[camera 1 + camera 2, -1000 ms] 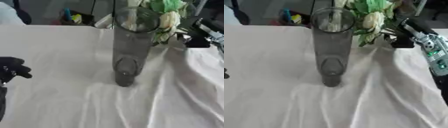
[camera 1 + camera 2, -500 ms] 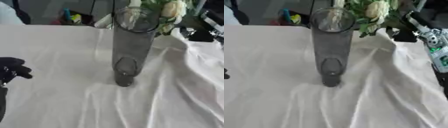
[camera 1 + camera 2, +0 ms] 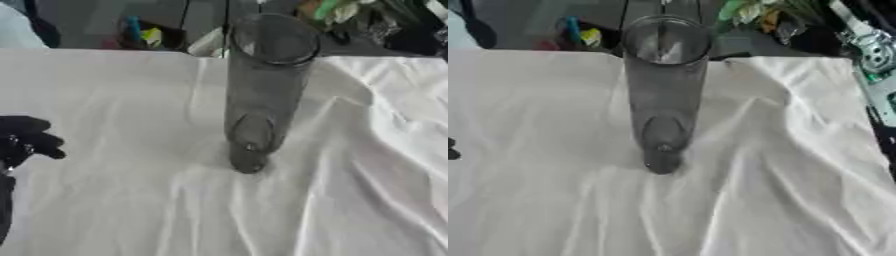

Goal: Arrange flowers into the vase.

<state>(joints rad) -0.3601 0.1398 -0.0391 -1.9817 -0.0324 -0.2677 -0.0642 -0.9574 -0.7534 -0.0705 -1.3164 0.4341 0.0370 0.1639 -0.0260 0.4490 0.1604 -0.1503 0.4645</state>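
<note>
Left eye view: the vase (image 3: 262, 90) stands upright in the middle of my worktop (image 3: 131, 200), a tall, clear, smoky-grey cylinder with its open mouth toward the far edge. It sits on the white cloth (image 3: 780, 190) that covers the whole surface, and the cloth is rumpled, with long creases running off to the right of the vase's base. I see nothing inside the glass.

My left robot hand (image 3: 26, 142) shows at the left edge, well above the cloth and well apart from the vase. Its black fingers are partly open and they hold nothing.

The flowers (image 3: 750, 10) are up at the top of the right eye view, beyond and to the right of the vase's rim. I make out only green leaves and a pale patch, cut off by the frame. They are above the far edge of the worktop, not in the vase.

My right arm (image 3: 872, 60) comes in along the right edge of the right eye view, silver and black. The right robot hand sits in the dark area beside the flowers, and I cannot tell whether it is spread, closed or holding the stems.

Behind the worktop there is dark clutter (image 3: 144, 35) with blue and yellow bits.
</note>
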